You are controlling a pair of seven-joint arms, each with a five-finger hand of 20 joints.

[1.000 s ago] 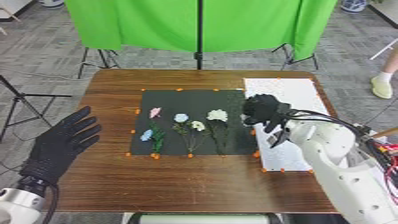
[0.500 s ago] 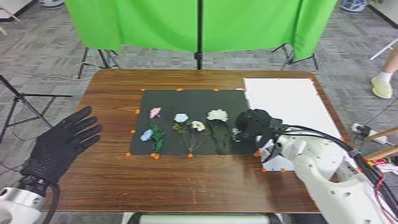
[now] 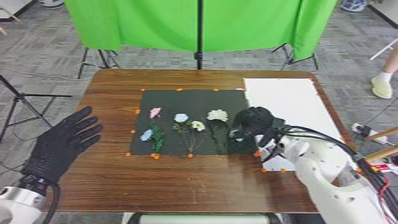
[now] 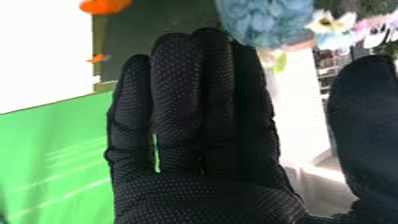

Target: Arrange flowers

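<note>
Pink, blue and white cloth flowers [image 3: 218, 115] lie on the black rectangular mat [image 3: 178, 96], likely spaced for display. Over its right edge, the black-gloved right hand [image 3: 254, 119] has bent fingers together, thumb apart, perhaps for adjusting; leftward, the black-gloved left hand [image 3: 62, 143] is spread.

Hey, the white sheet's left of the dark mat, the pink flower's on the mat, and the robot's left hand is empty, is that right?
Not quite. The white sheet is right of the dark mat, not left of it, as the head view shows. The rest holds: the pink flower lies on the mat, and the robot's left hand is empty.
</note>
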